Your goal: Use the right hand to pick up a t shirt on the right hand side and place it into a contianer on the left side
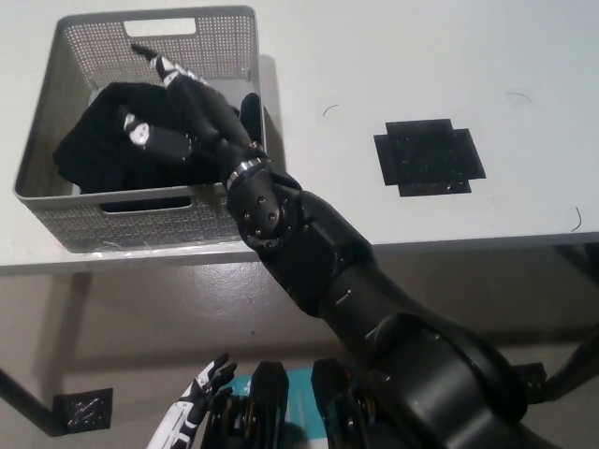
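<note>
Black t-shirt [98, 140] bunched inside the grey mesh container [225, 42] on the white bench [374, 56].
The black right hand [173, 103] lies over the soft cloth, fingers [150, 56] spread apart, gripping nothing; white left hand [201, 402] hangs low, fingers apart.

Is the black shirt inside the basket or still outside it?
Inside. The black t-shirt lies bunched up within the walls of the grey mesh basket, and the right hand rests over it with fingers spread.

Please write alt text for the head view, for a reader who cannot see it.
The black right hand lies open on a black t-shirt inside the grey basket on a white table. The white left hand hangs below.
</note>
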Tool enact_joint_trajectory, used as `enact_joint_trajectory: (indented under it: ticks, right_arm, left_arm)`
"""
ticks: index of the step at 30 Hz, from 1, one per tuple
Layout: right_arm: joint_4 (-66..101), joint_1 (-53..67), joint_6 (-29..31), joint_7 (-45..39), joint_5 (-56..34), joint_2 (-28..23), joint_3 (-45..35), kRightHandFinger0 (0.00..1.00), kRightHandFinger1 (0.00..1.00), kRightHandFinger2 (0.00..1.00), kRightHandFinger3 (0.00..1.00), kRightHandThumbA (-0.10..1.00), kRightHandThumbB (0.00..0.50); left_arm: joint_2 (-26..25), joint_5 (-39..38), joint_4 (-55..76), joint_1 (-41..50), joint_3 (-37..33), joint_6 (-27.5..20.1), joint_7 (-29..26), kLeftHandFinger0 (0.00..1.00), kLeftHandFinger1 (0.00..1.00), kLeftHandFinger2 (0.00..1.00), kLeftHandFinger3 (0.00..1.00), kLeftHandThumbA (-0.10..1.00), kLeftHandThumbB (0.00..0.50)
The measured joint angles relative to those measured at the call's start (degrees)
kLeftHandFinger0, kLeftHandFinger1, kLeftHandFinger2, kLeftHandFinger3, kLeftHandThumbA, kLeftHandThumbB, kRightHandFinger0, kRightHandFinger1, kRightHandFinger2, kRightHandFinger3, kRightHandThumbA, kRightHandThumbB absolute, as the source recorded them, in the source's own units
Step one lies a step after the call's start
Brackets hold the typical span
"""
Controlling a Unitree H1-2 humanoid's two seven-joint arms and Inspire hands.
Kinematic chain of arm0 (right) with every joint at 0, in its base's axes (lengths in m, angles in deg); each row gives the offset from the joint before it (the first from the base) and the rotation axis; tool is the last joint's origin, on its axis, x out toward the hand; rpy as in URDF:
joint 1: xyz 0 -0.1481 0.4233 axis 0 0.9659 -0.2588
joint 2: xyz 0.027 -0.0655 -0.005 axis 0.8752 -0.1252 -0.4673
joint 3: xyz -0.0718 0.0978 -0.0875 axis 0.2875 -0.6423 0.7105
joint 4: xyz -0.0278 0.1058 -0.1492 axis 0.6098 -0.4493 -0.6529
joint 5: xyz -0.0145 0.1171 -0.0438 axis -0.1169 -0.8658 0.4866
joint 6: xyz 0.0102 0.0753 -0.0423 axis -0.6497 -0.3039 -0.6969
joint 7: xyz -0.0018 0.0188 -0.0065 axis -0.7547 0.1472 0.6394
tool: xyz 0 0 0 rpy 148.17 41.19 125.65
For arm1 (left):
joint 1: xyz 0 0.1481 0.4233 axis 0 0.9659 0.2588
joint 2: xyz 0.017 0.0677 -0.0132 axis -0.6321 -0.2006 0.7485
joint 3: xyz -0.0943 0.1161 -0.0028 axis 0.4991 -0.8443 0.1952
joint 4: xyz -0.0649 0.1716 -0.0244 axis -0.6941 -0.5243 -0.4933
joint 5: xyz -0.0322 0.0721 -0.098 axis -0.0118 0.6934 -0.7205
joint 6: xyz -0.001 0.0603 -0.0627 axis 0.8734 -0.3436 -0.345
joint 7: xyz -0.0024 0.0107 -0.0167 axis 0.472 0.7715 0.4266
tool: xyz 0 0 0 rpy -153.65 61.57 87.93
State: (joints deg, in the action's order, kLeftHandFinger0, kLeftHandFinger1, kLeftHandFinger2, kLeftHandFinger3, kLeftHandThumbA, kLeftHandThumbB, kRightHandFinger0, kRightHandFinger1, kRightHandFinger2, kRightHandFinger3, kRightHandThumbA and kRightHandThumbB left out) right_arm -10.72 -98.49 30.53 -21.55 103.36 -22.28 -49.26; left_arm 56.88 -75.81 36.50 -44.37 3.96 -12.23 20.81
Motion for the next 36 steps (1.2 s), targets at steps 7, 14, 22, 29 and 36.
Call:
enact_joint_trajectory:
  ticks: [7,14,22,29,36]
  right_arm:
    - [-0.95,-1.25,-3.21,-8.47,-1.65,-0.43,0.00,1.00,1.00,1.00,1.00,0.60,0.500]
    - [2.13,-1.97,-5.27,-12.73,-1.09,-2.39,3.43,1.00,1.00,1.00,1.00,0.88,0.500]
    - [18.29,-1.29,-9.13,-13.51,1.21,-9.01,5.84,1.00,1.00,1.00,1.00,0.91,0.500]
    - [32.71,1.73,-13.26,-15.54,2.55,-13.61,6.18,1.00,1.00,1.00,1.00,0.92,0.500]
    - [49.14,9.11,-14.44,-17.80,2.85,-18.77,6.03,1.00,1.00,1.00,1.00,0.90,0.500]
  left_arm:
    - [0.01,0.07,0.93,-0.03,-0.05,0.36,-0.01,1.00,1.00,1.00,1.00,1.00,0.409]
    - [-0.04,0.26,0.89,-0.10,0.04,0.39,-0.03,1.00,1.00,1.00,1.00,1.00,0.420]
    - [-0.13,0.04,0.81,-0.15,0.21,0.33,-0.01,1.00,1.00,1.00,1.00,0.98,0.358]
    - [-0.21,-0.38,0.40,-0.18,0.28,0.15,0.00,1.00,1.00,1.00,1.00,1.00,0.328]
    - [-0.22,-0.38,-0.10,-0.20,0.38,0.14,-0.01,1.00,1.00,1.00,1.00,1.00,0.348]
